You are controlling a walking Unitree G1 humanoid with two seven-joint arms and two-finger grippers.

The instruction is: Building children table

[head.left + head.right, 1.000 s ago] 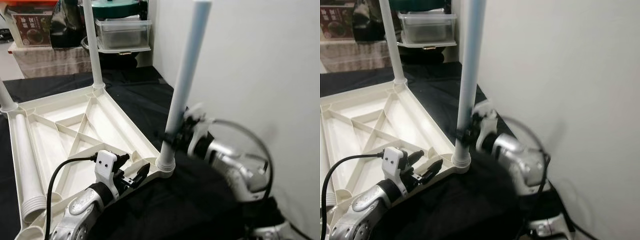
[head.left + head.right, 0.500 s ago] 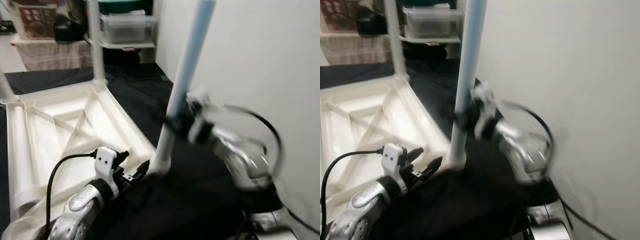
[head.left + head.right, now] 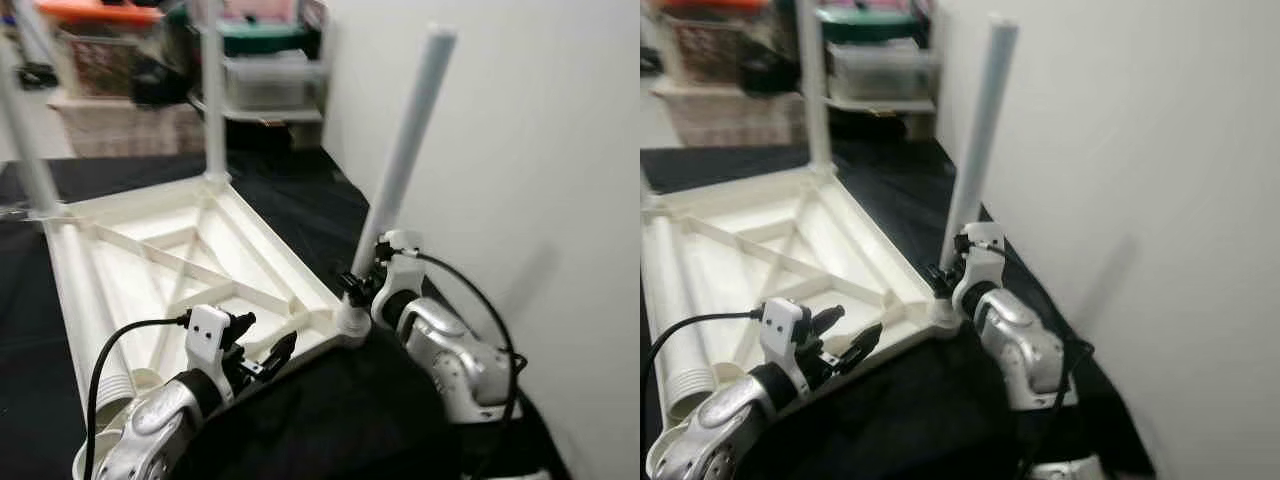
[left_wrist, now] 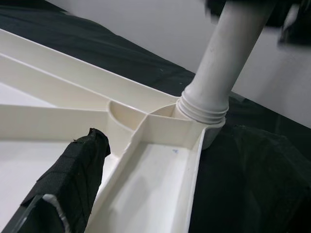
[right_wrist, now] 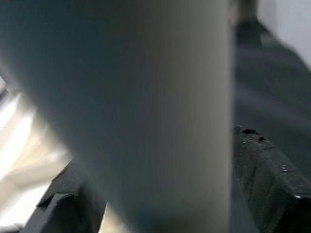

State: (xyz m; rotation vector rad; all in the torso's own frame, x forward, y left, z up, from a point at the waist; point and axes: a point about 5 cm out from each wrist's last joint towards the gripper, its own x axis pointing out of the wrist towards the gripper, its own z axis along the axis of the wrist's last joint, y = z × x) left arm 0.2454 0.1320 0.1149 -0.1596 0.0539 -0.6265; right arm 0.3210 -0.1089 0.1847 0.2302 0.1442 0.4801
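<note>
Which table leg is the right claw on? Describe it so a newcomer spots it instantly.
Start at the upturned white tabletop lying on the black cloth. Go to its corner nearest the white wall: the leg rising there. Unlike the far-side legs, it has the right claw clamped just above its socket.

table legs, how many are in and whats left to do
Three legs stand in the upturned tabletop. The right gripper is clamped low on the near leg; the left gripper hovers open by that corner. A loose leg lies in the tray, to fit.
</note>
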